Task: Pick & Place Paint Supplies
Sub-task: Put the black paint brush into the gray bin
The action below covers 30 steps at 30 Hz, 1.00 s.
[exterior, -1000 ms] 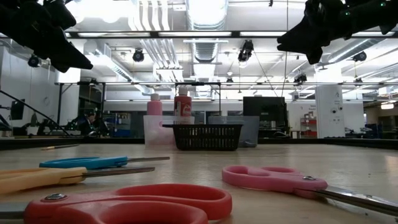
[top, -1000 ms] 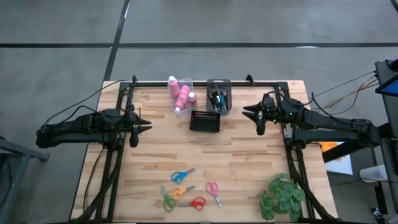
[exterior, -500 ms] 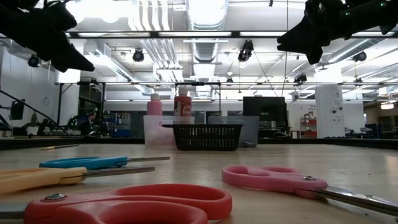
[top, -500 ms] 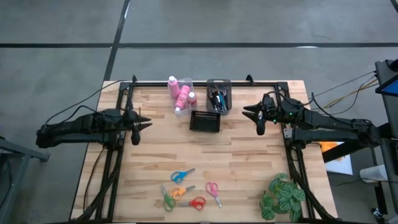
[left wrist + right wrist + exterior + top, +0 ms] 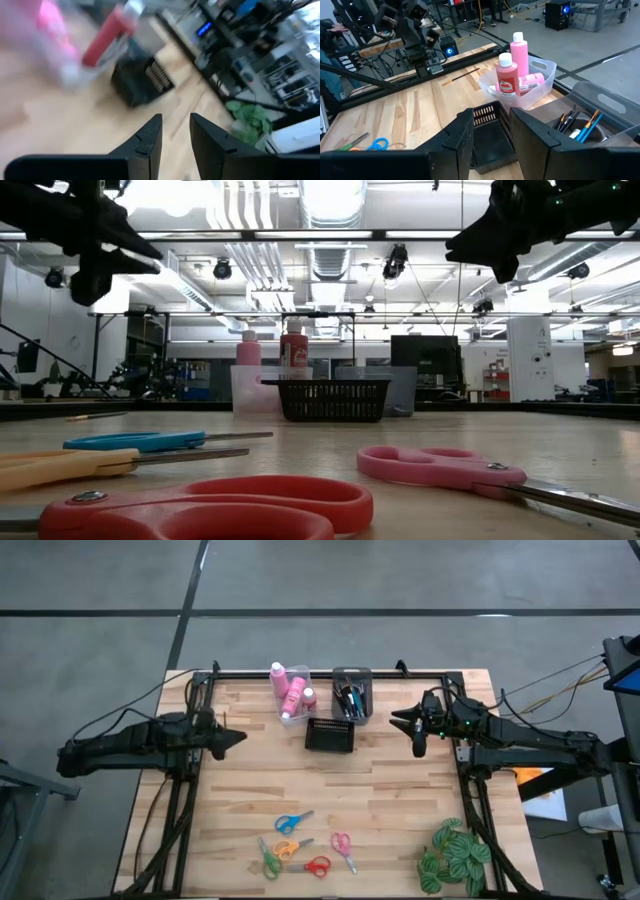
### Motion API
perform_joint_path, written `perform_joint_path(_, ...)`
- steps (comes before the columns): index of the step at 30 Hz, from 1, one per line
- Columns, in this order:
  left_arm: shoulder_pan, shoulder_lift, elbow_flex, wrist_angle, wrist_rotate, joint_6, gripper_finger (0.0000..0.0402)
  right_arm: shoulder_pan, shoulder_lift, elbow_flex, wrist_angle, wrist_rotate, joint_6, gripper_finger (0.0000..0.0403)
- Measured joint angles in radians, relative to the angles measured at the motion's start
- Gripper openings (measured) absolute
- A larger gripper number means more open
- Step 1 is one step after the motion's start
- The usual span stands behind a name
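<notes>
Left gripper (image 5: 238, 736): we note it has swung level above the table's left, fingers slightly parted, empty.
Right gripper (image 5: 418, 740): unmoved, slightly parted, empty.

On the wooden surface (image 5: 390, 800) a black basket (image 5: 330, 735) sits just in front of a clear bin (image 5: 296, 700) and a grey bin (image 5: 352, 695), with a green leafy plant (image 5: 455, 856) near one front corner.

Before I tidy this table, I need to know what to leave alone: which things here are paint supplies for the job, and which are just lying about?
Job things:
pink bottles in the clear tub
brushes in the grey bin
one stray brush on the wood

Lying about:
scissors on the near boards
black basket
leafy plant
</notes>
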Motion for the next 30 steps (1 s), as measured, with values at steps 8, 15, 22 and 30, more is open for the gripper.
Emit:
perform_joint_path(8,0.001,0.136,0.153,-0.299,-0.005,-0.158,0.0102,0.0,0.0,0.0,0.0,0.0,0.0,0.0124)
perform_joint_path(15,0.02,0.336,0.276,-0.547,-0.013,-0.337,0.0102,0.0,0.0,0.0,0.0,0.0,0.0,0.0124)
perform_joint_path(22,0.127,0.578,0.37,-0.784,-0.051,-0.429,0.0102,0.0,0.0,0.0,0.0,0.0,0.0,0.0124)
perform_joint_path(30,0.346,0.815,0.386,-0.736,-0.025,-0.19,0.0102,0.0,0.0,0.0,0.0,0.0,0.0,0.0124)
